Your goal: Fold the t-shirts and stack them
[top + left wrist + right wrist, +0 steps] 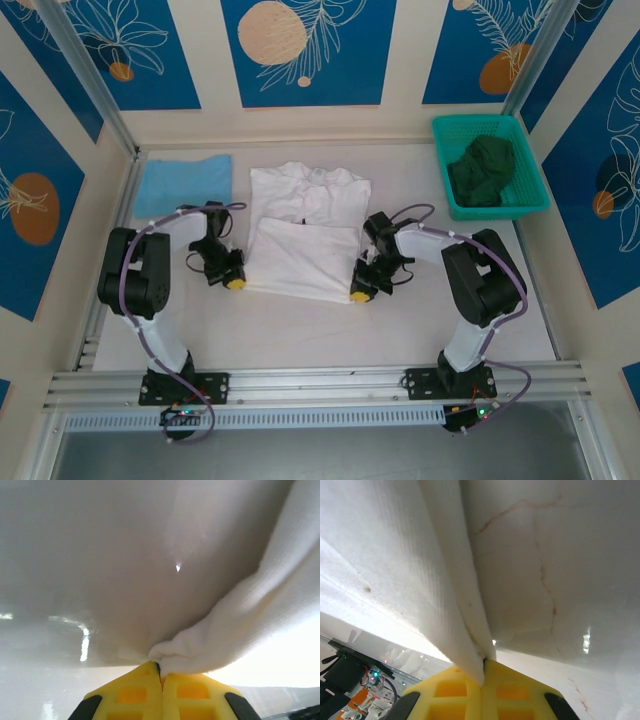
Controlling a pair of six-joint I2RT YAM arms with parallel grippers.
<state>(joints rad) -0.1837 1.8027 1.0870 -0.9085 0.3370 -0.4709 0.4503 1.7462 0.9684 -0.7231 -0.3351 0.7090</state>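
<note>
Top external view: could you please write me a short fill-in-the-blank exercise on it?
1. The left gripper and right gripper are both shut on the ____ t-shirt.
2. The light-blue t-shirt lies at the table's far ____ corner.
3. The basket holds a dark ____ cloth.
Missing words: white; left; green.

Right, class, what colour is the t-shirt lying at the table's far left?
The t-shirt is plain light blue; the top external view shows it best.
</note>
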